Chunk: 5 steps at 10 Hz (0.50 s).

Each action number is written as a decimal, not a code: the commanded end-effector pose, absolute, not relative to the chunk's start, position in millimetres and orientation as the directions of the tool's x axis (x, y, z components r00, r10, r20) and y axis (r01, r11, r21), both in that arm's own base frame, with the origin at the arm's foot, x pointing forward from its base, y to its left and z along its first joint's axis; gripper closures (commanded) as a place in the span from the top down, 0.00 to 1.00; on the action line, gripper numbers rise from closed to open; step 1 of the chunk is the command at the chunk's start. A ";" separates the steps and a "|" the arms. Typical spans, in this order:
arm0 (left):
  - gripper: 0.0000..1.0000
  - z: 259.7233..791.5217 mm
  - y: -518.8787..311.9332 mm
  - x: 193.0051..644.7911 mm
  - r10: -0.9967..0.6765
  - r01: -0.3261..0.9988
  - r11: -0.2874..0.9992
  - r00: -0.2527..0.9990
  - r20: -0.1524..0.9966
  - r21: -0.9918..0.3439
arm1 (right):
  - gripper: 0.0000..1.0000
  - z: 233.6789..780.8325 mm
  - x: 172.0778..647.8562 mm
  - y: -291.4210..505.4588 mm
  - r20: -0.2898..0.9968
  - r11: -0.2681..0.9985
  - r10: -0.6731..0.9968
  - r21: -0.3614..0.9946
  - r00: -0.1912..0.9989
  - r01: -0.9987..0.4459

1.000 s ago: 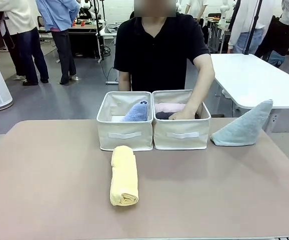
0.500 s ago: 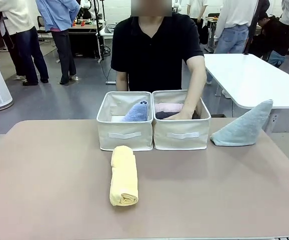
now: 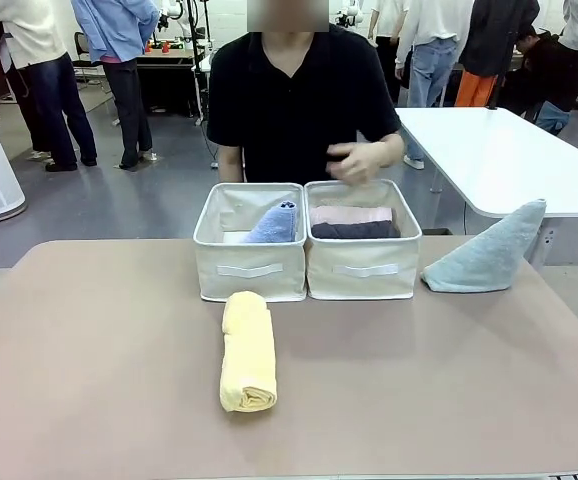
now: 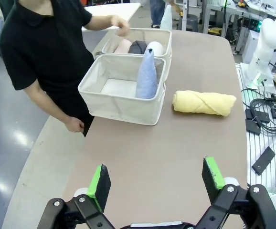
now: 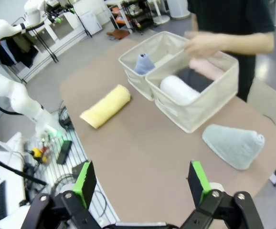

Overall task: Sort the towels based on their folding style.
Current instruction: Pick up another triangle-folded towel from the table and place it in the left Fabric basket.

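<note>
Found left claw (image 4: pixel 154 179) and right claw (image 5: pixel 140 183) spread wide, empty, over the bench (image 3: pixel 89 380).
Saw yellow roll (image 3: pixel 247 350) loose mid-bench, long axis toward the left basket (image 3: pixel 249 272); light blue cone (image 3: pixel 489 255) beside the right basket (image 3: pixel 361 270), tip up-right; grey-blue cone (image 3: pixel 274 225) upright in left basket; pink roll (image 3: pixel 352 214) and dark grey roll (image 3: pixel 354 230) crosswise in right basket.

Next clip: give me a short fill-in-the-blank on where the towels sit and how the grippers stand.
1. The rolled towel lying on the table in front of the left basket is coloured ____.
2. The left basket holds one blue towel folded into a ____.
3. The pink towel and the dark grey towel lie in the ____ basket.
4. The left gripper and the right gripper both have jaws that are ____.
Missing words: yellow; cone; right; open.
</note>
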<state>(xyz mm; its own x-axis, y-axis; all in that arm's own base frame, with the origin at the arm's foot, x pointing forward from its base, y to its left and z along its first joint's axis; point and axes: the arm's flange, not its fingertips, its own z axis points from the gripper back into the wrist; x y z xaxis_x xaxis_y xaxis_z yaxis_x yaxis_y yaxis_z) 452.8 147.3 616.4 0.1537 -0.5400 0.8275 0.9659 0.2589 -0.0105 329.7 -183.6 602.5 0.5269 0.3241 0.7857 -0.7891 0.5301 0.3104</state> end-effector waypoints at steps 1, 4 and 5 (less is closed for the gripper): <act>1.00 617.3 146.2 455.1 -0.563 0.960 0.278 0.167 0.809 -0.005 | 1.00 614.0 336.2 -156.4 0.657 0.626 0.439 0.266 0.613 -0.733; 1.00 617.3 146.2 455.1 -0.563 0.960 0.278 0.167 0.809 -0.005 | 1.00 630.5 369.4 -98.9 0.487 0.611 0.643 0.138 0.591 -0.779; 1.00 617.3 146.2 455.1 -0.563 0.960 0.278 0.167 0.809 -0.005 | 1.00 633.1 380.6 -78.7 0.446 0.511 0.752 0.070 0.485 -0.857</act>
